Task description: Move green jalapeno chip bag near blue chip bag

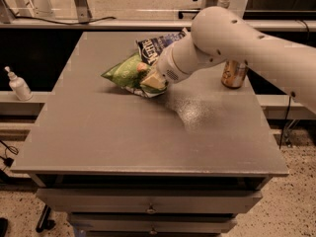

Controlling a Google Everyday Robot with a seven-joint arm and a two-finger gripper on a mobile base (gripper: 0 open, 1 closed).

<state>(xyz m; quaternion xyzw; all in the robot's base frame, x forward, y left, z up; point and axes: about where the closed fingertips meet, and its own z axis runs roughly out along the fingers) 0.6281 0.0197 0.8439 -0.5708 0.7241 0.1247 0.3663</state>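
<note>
The green jalapeno chip bag [123, 74] is crumpled and sits just left of table centre, toward the back. The blue chip bag [154, 45] lies right behind it, partly hidden by my arm; the two bags touch or nearly touch. My gripper [152, 82] is at the green bag's right end, with the bag's foil bunched around it, apparently shut on the bag. The white arm reaches in from the upper right and covers the blue bag's right part.
A gold drink can [233, 73] stands at the right, behind my arm. The grey table [98, 132] has drawers below its front edge. A white pump bottle [19, 84] stands on a ledge at the left.
</note>
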